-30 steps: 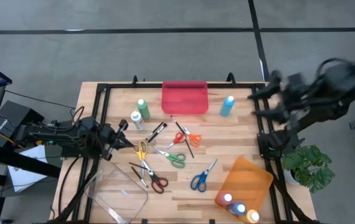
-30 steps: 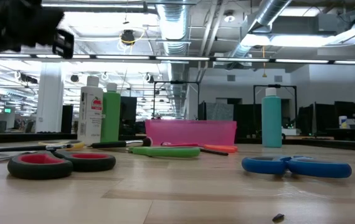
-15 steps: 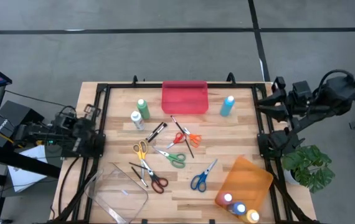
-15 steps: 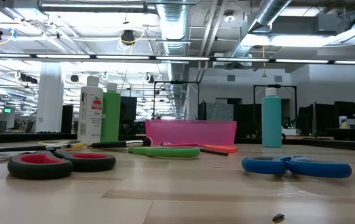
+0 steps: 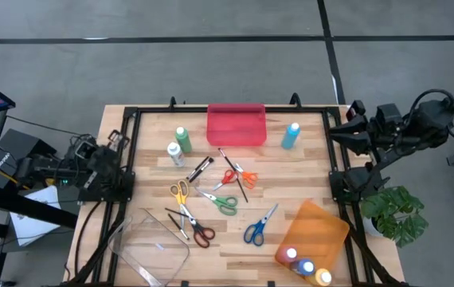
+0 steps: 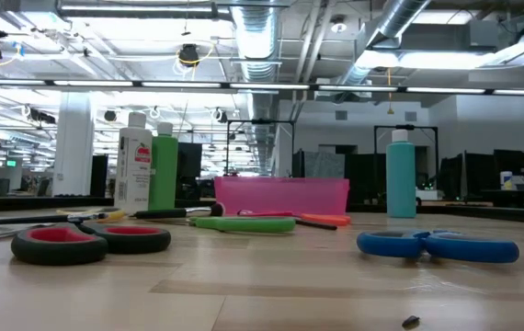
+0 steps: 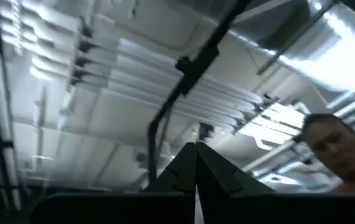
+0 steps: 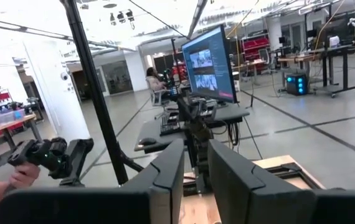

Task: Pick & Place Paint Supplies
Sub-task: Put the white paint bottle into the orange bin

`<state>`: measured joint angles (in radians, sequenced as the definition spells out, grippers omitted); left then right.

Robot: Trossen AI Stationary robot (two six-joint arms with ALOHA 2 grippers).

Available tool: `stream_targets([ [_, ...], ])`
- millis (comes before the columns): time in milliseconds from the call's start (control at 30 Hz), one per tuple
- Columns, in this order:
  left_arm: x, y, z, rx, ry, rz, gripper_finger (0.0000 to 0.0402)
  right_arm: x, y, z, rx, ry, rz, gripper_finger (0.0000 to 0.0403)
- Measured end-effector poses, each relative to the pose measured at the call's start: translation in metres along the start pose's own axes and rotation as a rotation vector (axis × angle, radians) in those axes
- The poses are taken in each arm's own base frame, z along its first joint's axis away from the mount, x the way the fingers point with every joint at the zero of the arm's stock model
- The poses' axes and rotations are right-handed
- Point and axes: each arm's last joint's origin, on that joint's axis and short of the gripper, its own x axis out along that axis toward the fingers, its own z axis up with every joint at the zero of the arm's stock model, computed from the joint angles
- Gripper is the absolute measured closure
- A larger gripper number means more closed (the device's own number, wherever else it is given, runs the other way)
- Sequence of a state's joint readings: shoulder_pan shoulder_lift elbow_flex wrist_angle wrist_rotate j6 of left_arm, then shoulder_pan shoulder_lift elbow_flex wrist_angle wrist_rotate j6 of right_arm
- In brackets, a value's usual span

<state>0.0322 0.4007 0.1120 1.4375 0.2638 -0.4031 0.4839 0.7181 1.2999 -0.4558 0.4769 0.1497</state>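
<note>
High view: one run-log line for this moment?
left hand: shut, left table edge | right hand: mostly shut, right edge | bottles in orange tray: three | scissors, brushes: loose on table

Wooden table [image 5: 307, 179] with scissors [image 5: 255, 227], paint bottles [image 5: 183, 139], trays [image 5: 236, 123].

Your scissors [image 5: 227, 201] lie scattered mid-table [image 5: 307, 187], with two bottles [image 5: 179, 145] to their left. Behind them sits one tray [image 5: 236, 124]; three bottles [image 5: 305, 267] stand in the front-right tray [image 5: 316, 229].

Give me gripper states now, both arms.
Left gripper: shut, holding nothing, moving above the table's left edge.
Right gripper: mostly shut, empty, parked off the right edge.
</note>
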Motion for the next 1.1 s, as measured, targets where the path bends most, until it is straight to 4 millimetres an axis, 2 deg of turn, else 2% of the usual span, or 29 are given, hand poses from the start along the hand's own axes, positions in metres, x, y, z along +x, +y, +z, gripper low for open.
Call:
stream_targets([
  [67,0.010,0.008,0.001,-0.004,-0.024,0.167,0.0401,0.000,0.000,0.000,-0.001,0.002,0.000,0.0333],
  [100,0.018,0.014,-0.002,-0.006,0.035,0.271,0.0401,0.000,0.000,0.000,-0.002,0.003,-0.001,0.0333],
  [167,0.032,0.029,-0.018,0.009,0.333,0.477,0.0402,0.000,0.000,0.000,-0.002,0.004,-0.001,0.0333],
  [267,0.040,0.047,-0.038,0.001,0.909,0.832,0.0402,0.002,0.001,-0.001,-0.005,0.011,-0.002,0.0333],
  [300,0.042,0.050,-0.041,-0.008,1.047,0.919,0.0402,0.002,0.001,-0.002,-0.007,0.014,-0.002,0.0333],
  [367,0.047,0.053,-0.044,-0.027,1.271,1.017,0.0402,0.003,0.001,-0.004,-0.018,0.036,-0.005,0.0333],
  [433,0.061,0.054,-0.042,-0.038,1.414,1.033,0.0402,0.003,0.001,-0.006,-0.028,0.055,-0.008,0.0333],
  [500,0.065,0.051,-0.040,-0.033,1.561,1.042,0.0401,0.002,0.000,-0.008,-0.041,0.079,-0.012,0.0333],
  [633,0.068,0.046,-0.037,-0.025,1.603,1.020,0.0390,0.000,-0.002,-0.011,-0.056,0.109,-0.015,0.0333],
  [733,0.051,0.040,-0.033,0.010,1.593,1.096,0.0357,-0.005,-0.004,-0.012,-0.053,0.119,-0.014,0.0333],
  [867,0.014,0.030,-0.032,-0.043,1.520,1.204,0.0284,-0.006,-0.005,-0.014,-0.057,0.140,-0.015,0.0333],
  [933,-0.005,0.026,-0.037,-0.080,1.502,1.205,0.0240,-0.007,-0.006,-0.014,-0.058,0.143,-0.015,0.0333],
  [1100,-0.043,0.022,-0.070,-0.089,1.459,1.069,0.0124,-0.009,-0.007,-0.014,-0.056,0.144,-0.015,0.0333],
])
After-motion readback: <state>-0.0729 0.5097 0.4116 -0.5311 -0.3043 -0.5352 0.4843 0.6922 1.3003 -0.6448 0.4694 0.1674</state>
